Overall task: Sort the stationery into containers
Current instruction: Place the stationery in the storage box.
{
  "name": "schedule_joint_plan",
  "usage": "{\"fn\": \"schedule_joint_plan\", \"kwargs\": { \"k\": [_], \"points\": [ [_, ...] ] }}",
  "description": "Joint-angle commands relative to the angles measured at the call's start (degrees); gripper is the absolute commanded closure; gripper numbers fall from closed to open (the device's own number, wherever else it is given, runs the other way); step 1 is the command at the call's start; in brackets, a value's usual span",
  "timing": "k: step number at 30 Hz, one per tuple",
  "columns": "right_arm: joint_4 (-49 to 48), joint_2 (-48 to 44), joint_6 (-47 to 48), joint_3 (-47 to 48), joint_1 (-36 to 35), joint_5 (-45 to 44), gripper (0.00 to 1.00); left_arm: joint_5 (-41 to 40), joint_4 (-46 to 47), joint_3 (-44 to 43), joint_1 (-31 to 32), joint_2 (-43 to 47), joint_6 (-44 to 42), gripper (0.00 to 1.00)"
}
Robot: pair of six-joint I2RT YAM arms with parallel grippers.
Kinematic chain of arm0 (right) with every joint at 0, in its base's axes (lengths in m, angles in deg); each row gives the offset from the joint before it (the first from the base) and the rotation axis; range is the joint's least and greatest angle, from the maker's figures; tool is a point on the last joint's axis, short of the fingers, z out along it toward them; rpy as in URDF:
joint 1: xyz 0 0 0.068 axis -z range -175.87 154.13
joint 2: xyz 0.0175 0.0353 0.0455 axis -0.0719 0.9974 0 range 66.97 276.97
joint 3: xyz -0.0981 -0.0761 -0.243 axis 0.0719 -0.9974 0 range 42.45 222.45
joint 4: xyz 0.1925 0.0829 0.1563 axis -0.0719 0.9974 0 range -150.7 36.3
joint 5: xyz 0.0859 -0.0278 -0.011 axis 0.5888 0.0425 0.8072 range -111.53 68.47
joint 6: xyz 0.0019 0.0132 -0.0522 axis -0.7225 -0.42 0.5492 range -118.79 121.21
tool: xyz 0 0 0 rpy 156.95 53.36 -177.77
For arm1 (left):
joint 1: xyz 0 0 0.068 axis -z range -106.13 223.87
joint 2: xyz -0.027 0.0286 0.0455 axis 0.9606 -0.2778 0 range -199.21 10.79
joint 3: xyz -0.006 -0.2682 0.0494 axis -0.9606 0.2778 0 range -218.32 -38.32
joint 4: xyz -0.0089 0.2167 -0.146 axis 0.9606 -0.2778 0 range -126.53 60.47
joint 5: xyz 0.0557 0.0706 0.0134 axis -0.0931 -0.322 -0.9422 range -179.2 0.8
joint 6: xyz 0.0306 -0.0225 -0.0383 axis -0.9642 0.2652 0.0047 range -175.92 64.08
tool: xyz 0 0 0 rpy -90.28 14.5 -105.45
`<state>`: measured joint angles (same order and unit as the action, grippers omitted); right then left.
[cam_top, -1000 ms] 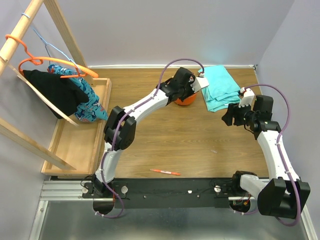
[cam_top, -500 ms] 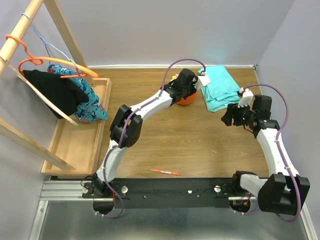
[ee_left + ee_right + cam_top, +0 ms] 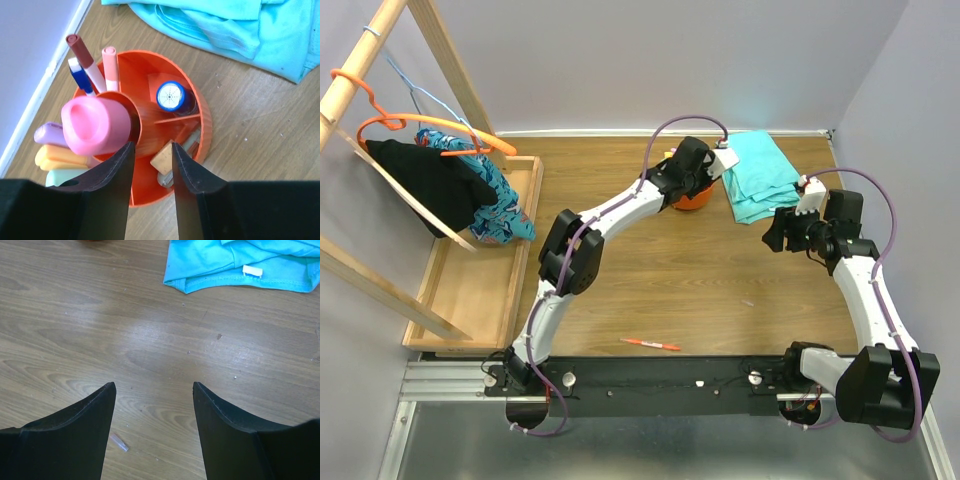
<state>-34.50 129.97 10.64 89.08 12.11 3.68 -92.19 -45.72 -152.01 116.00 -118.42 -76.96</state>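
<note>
1 red pen [image 3: 650, 344] is lying flat on the worktop [image 3: 720, 290], close to the near edge between the 2 arm bases. It is sitting well apart from the orange tub [image 3: 206, 125] at the far side.

The pen is looking light, thin, stiff and smooth, so a glancing touch is likely sending it rolling. Taking it across the middle of the barrel, fingertips right down at the surface, is looking like the safest hold.

The tub is carrying the pink glue bottle [image 3: 92, 125] in its central cup, with the blue-capped bottle [image 3: 170, 96] and the tan eraser [image 3: 162, 160] in outer compartments. 3 markers [image 3: 82, 55] are standing above the rim, and 3 highlighters [image 3: 55, 156] are poking out beside the glue bottle. A pen coming in from above is probably needing a freer compartment.

The left pincer [image 3: 151, 147] is hovering over the tub, its jaws a little apart with nothing between them. The right pincer [image 3: 154, 385] is hanging spread wide and empty over bare worktop.

The teal cloth [image 3: 240, 25] is lying just beside the tub, soft and easy to snag. The wooden tray [image 3: 470, 290] is sitting well off to the left.
</note>
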Motion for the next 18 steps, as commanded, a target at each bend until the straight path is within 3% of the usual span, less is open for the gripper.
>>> {"fn": "schedule_joint_plan", "kwargs": {
  "k": [1,3,7,13,18],
  "points": [
    [0.9,-0.2,1.0,1.4,0.5,-0.2,0.29,-0.1,-7.0,2.0,0.1,9.6,4.9,0.55],
    [1.7,-0.4,1.7,1.4,0.5,-0.5,0.29,2.8,-7.3,6.8,0.2,17.6,5.2,0.54],
    [2.6,-1.1,3.9,1.0,0.5,-1.0,0.29,16.2,-9.5,25.0,0.2,31.3,-0.7,0.50],
    [5.9,-1.7,10.4,2.0,0.5,2.6,0.29,31.3,-27.9,39.1,0.2,41.9,-13.3,0.49],
    [11.9,-1.9,20.5,2.8,0.4,2.5,0.32,31.1,-26.2,51.6,0.4,48.6,-11.7,0.50]
  ]
}}
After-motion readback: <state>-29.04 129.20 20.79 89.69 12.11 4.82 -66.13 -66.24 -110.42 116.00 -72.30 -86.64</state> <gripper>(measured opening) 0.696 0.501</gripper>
